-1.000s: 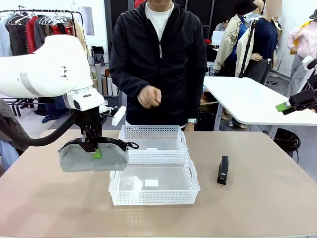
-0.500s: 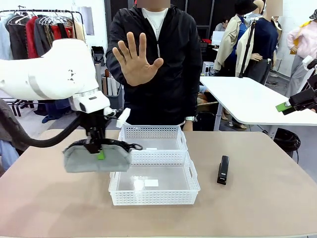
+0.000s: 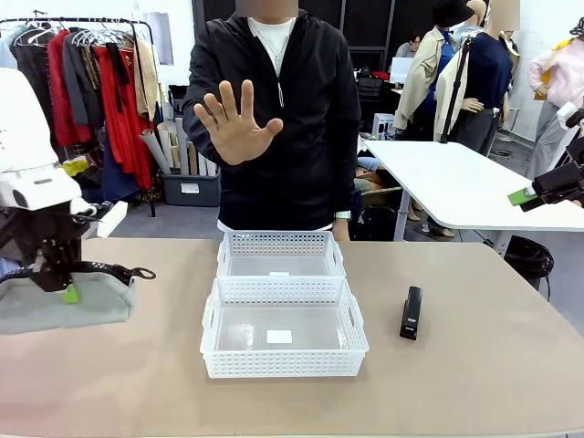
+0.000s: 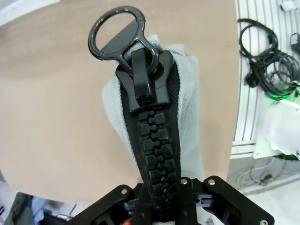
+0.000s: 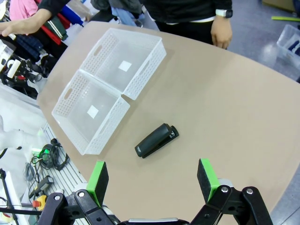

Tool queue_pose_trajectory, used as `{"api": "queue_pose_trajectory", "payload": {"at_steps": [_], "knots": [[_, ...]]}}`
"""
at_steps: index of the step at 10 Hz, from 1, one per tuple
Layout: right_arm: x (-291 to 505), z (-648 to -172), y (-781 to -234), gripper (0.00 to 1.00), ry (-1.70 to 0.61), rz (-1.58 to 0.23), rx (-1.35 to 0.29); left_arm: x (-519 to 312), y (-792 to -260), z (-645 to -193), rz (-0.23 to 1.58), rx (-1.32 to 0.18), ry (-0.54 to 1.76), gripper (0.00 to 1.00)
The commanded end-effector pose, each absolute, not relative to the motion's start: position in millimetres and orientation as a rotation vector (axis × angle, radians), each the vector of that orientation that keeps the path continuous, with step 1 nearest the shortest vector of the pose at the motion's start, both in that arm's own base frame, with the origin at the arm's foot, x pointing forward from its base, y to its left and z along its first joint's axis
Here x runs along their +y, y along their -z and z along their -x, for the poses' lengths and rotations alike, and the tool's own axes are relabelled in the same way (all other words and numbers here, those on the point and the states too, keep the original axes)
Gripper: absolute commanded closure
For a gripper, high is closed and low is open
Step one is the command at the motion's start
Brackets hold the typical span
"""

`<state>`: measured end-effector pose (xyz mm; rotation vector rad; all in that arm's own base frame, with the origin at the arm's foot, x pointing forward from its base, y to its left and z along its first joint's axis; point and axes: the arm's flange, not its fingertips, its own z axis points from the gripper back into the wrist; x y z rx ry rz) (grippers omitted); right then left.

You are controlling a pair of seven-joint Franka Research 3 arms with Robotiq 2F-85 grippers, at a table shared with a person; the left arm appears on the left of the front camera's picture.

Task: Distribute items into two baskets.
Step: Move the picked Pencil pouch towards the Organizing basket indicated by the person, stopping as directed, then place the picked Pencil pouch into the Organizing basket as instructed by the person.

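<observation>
While the left jaws are clamped together on the black zip along the top of the grey waist bag (image 3: 64, 308), gripping it a little back from the ring-shaped puller (image 4: 116, 26), the bag hangs clear above the left end of the table (image 3: 474, 383), well apart from both baskets, so this item is lifted but not yet delivered. The right jaws stand wide apart with nothing between their green pads (image 5: 98, 182), held high over the table with the stapler (image 5: 156, 140) below and ahead of them; it lies flat on the bare table, near the right side of the near basket (image 3: 285, 365) and not touching it. That basket and the far basket (image 3: 283, 243), set close against each other in the middle of the table, hold nothing but a small white label (image 3: 279, 337) each. By my reading the task is at its start: neither item is in a basket, and both placements remain, presumably one item to each basket. Across the table the person holds up an open hand (image 3: 233, 123), palm toward the robot, which may be a sign to wait, though that is a guess. As for writing, the labels look blank at this size, and I can make out no brand or print on the bag, the stapler or the baskets.
</observation>
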<state>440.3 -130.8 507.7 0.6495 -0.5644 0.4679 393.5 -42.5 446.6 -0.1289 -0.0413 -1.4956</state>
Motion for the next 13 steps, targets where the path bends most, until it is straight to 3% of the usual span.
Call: {"api": "queue_pose_trajectory", "payload": {"at_steps": [1, 13], "knots": [[-130, -440, -509, 0.0, -0.468, -0.651, -0.567, -61, -451, -401, 0.125, -0.059, 1.518, 1.0], [-130, -440, -509, 0.0, -0.468, -0.651, -0.567, -43, -447, -394, 0.129, -0.041, 1.496, 1.0]]}}
